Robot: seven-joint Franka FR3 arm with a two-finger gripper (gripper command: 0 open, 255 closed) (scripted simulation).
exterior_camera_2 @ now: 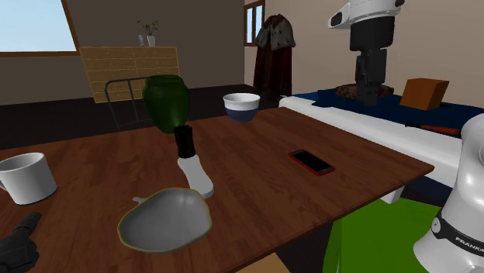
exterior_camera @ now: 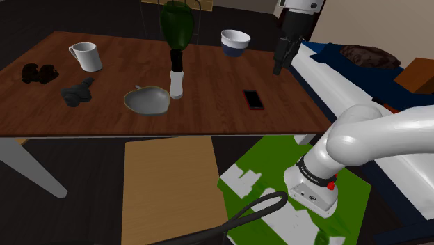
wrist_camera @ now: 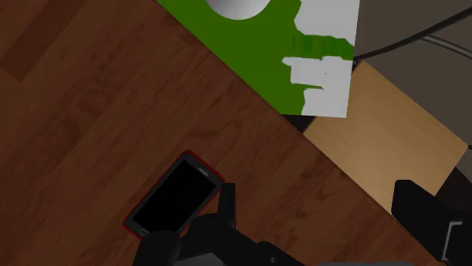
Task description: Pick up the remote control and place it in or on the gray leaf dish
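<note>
The white mug [exterior_camera_2: 23, 177] is cut off at the second exterior view's nine o'clock edge, and the gripper [wrist_camera: 321, 211] covers the phone's [wrist_camera: 172, 198] end.

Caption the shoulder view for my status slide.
Jaws hang raised above the wooden table; the red-edged black phone lies flat, apart from the grey leaf dish.

Red-edged black phone [exterior_camera_2: 312, 162] flat on wooden table [exterior_camera_2: 256, 180], well apart from gray leaf dish [exterior_camera_2: 164, 221].
</note>
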